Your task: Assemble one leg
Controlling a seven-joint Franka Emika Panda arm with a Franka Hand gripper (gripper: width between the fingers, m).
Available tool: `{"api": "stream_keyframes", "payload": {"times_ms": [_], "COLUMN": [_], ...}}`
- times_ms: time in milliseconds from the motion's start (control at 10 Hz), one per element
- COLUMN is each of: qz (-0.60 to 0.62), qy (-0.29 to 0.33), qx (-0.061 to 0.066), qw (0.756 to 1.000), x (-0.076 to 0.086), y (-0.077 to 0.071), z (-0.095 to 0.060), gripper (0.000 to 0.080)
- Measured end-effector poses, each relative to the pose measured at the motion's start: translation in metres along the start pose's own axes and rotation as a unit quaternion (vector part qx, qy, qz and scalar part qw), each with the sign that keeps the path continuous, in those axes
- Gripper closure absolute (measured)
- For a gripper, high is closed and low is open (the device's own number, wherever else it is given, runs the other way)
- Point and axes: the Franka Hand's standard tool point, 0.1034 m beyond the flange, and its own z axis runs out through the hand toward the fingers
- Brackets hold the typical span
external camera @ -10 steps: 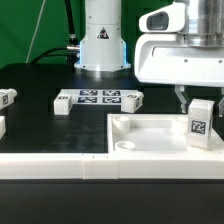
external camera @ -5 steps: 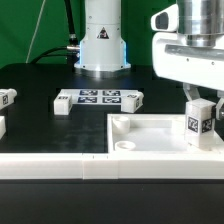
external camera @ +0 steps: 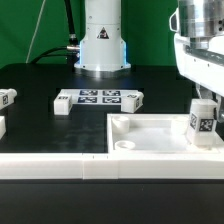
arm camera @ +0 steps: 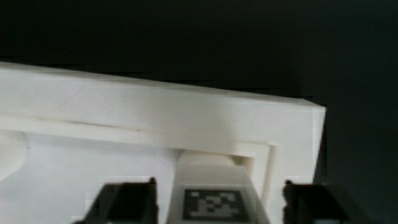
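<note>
No words or numbers can be read. Most of the signs are black-and-white square markers: one on the leg (external camera: 203,122), several on the marker board (external camera: 97,98), and one on a small block (external camera: 7,97) at the exterior view's left. A dark triangle sign on the arm's base (external camera: 103,38) is too blurred to read

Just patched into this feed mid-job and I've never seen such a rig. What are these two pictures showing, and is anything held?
This is one robot arm; its white base stands at the back of the black table. The exterior view is shot from off the arm; the wrist view looks past the gripper and its two dark fingers. On the table lie a large white tray, the marker board and some small white blocks. The leg stands upright in the tray near a corner, between the fingers; they clamp it.
</note>
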Motion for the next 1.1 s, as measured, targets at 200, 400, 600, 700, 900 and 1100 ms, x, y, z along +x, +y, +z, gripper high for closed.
{"api": "stream_keyframes", "payload": {"times_ms": [200,400,600,700,900,1100], "qz": [-0.049,-0.177,-0.295,-0.366,-0.470,-0.532], "qy": [0.000,0.001,0.001,0.005,0.004,-0.004], "qx": [-0.001,-0.009,-0.012,-0.015,-0.018,-0.027], "qw": [0.999,0.984,0.955,0.930,0.882,0.846], "x": [0.0042,0.0027,-0.0002,-0.0011,0.0014,0.0077], "y": [-0.0005,-0.0002,-0.0025,-0.0042,-0.0032,0.0005], "z": [-0.0011,-0.0015,-0.0037,-0.0052,-0.0044,-0.0037], "gripper": [0.0206,0.0159,0.0152,0.0151,0.0151,0.0151]}}
